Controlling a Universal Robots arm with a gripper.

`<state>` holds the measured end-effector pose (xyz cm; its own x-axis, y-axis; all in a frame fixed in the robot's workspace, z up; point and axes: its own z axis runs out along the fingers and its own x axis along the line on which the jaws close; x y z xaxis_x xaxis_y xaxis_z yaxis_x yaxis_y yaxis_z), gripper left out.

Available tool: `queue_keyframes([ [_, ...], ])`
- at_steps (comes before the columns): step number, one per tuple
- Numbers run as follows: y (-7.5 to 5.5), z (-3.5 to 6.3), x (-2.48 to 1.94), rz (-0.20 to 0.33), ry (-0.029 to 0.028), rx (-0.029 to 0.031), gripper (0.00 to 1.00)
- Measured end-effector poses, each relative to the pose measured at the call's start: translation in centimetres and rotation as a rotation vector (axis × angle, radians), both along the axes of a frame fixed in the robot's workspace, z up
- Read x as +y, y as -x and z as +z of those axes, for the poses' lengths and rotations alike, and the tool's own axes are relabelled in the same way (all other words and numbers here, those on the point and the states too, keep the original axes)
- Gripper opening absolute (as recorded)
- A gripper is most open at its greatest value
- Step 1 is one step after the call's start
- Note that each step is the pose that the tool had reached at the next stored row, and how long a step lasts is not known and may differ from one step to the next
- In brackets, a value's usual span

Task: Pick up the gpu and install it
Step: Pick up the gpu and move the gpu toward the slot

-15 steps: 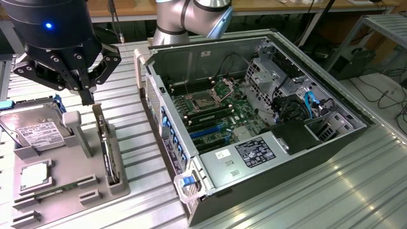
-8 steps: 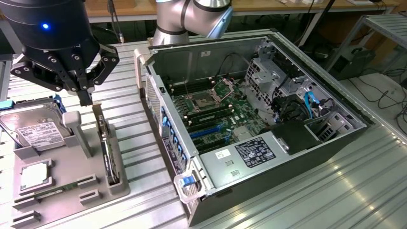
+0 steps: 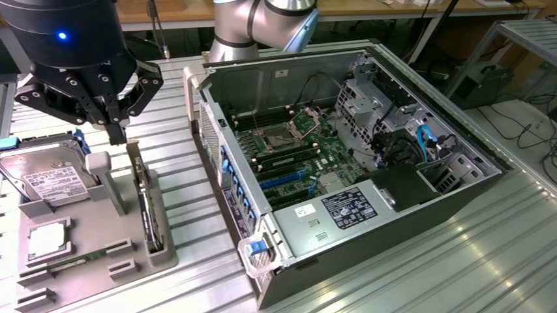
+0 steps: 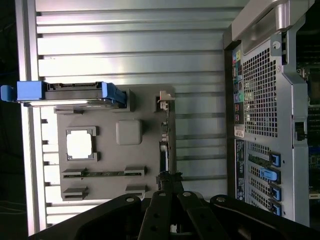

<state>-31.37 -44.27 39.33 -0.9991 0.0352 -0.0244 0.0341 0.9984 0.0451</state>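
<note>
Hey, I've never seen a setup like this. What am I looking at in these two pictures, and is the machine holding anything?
This is a robot arm with a black gripper on its end. One picture comes from a camera standing off the arm, the other from a camera on its wrist, looking down past the gripper. On the metal table are an open computer case and a grey tray of parts: a hard drive, a square chip, a memory stick and a graphics card standing on edge. The gripper hangs just above one end of that card, which sits in its slot in the tray. It is closed and holds nothing.
</note>
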Motion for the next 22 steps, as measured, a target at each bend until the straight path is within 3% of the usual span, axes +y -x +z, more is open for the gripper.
queue_keyframes([
  [4,0.0,0.0,0.0,0.0,-0.0001,0.0,0.11],
  [6,0.0,0.0,0.0,0.0,-0.0001,-0.0001,0.24],
  [8,0.0,0.0,0.0,0.0,0.0,0.0,0.24],
  [9,0.0,0.0,0.0,0.0,0.0,0.0,0.36],
  [12,0.01,-0.1,0.0,0.0,0.0005,-0.0001,0.6],
  [22,0.02,-0.87,-0.01,0.009,0.0031,0.0,0.6],
])
